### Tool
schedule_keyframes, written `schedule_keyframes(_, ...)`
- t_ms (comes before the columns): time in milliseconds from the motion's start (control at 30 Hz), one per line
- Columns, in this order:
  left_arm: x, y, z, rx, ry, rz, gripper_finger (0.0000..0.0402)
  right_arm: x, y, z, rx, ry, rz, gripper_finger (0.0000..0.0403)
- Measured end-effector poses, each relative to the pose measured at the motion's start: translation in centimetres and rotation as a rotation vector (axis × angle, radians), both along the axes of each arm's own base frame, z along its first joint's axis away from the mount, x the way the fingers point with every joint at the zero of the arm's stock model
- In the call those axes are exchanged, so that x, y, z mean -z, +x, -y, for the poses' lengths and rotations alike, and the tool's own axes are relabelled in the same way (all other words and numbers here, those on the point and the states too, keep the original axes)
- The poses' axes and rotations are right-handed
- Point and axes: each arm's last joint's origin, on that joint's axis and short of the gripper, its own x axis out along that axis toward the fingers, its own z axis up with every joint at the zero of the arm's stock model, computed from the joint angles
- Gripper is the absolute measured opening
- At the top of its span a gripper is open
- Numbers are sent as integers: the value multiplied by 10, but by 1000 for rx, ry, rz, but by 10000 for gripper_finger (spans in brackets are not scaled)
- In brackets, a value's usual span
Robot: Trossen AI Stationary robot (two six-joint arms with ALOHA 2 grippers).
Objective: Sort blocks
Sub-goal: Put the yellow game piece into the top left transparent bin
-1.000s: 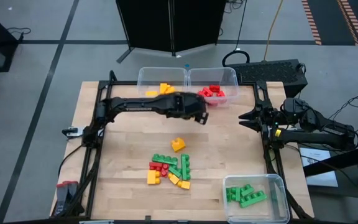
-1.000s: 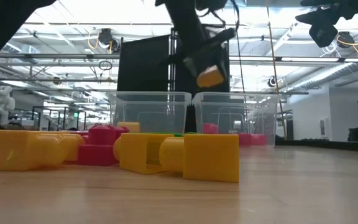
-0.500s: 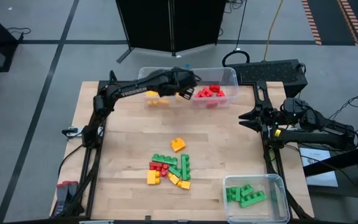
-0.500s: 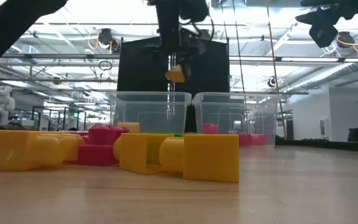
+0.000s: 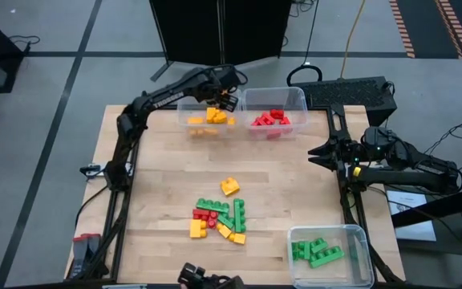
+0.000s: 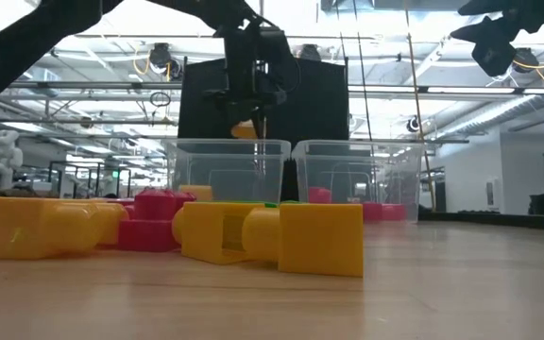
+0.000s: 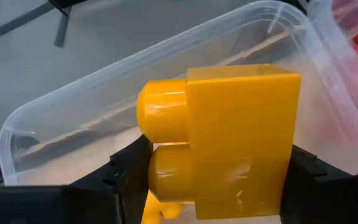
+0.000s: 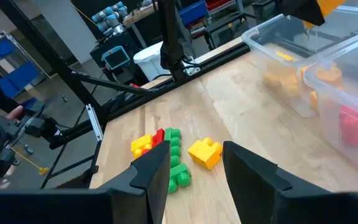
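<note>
My left gripper [image 5: 223,96] hangs over the far clear bin [image 5: 192,98] that holds yellow blocks, and it is shut on one yellow block [image 7: 229,143], which also shows in the low view [image 6: 246,129]. A loose pile of red, green and yellow blocks [image 5: 219,217] lies mid-table, with a single yellow block [image 5: 230,186] just beyond it. The neighbouring far bin [image 5: 295,100] holds red blocks. A near-right bin [image 5: 359,241] holds green ones. My right gripper [image 5: 321,152] waits open at the table's right edge. My left gripper pinches the yellow block between its two fingers. One finger [image 7: 126,171] is against the studded side [image 7: 160,146], the other [image 7: 306,168] against the opposite flat side [image 7: 288,124]. The fingers come from above. The block is lifted clear, above the bin's open top.
The two far bins stand side by side at the table's far edge. Bare wood lies between them and the pile, and to the pile's left and right. The arms' black frames [image 5: 123,160] run along both table sides. A dark device [image 5: 207,277] sits at the near edge.
My left gripper has carried the yellow block toward the far edge and leftward, from above the table beside the red bin to above the yellow bin, turning as it went. It has stayed shut on the block. The pile has not moved.
</note>
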Motion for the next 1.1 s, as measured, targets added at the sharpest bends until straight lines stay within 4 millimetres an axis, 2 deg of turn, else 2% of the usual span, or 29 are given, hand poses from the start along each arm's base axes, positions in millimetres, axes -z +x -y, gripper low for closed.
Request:
schedule_keyframes(267,2,0,-1,1,-7,3,240,0,0,0,0,-2,0,144)
schedule_keyframes(567,23,0,8,46,-78,-79,308,0,0,0,4,15,1,144)
schedule_keyframes(700,23,6,18,127,-77,-99,322,0,0,0,4,15,1,144)
schedule_keyframes(767,17,9,25,176,-75,-91,323,0,0,0,4,15,1,144)
schedule_keyframes(900,-15,13,54,308,-45,-44,324,0,0,0,4,15,2,144)
schedule_keyframes(1000,-46,12,91,387,-15,45,324,0,0,0,4,15,2,144)
schedule_keyframes(1100,-62,14,134,476,-13,100,324,0,0,0,6,22,2,144)
